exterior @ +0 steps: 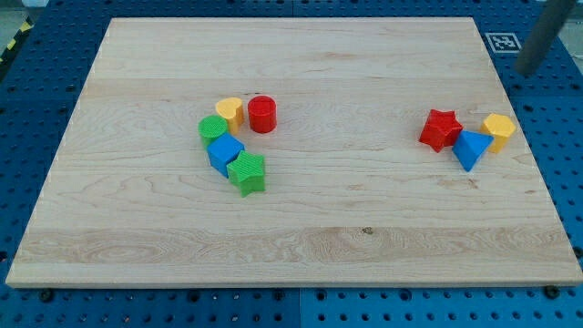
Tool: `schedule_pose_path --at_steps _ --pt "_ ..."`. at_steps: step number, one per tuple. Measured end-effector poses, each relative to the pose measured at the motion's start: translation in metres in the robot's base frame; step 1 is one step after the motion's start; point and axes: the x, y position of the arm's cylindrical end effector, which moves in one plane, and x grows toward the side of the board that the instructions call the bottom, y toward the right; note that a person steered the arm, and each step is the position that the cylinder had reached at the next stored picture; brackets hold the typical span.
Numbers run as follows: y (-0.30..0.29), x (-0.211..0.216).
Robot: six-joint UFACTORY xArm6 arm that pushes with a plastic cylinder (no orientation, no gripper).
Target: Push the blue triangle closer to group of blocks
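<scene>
My tip (526, 69), a bare rod with no jaws, hung off the table's top right; I judged it should go right of the blue triangle (470, 148) between red star (441, 129) and yellow block (498, 128), pushing left.

You see: blue triangle (470, 148) | flat on the board, point toward view's bottom | view's right, touching red star (441, 129) and yellow block (498, 129) | group of blocks (234, 144) well apart, view's left

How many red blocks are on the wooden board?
2. A red cylinder stands in the left group, beside the yellow heart. A red star lies at the view's right, touching the blue triangle. None seems hidden.
</scene>
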Motion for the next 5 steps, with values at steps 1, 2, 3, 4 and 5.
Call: schedule_pose_path --at_steps 1,2,3,4,5 --pt "0.000 0.003" --pt "0.000 0.045" --pt "0.000 0.122" --pt "-0.001 0.163" --pt "-0.001 0.168"
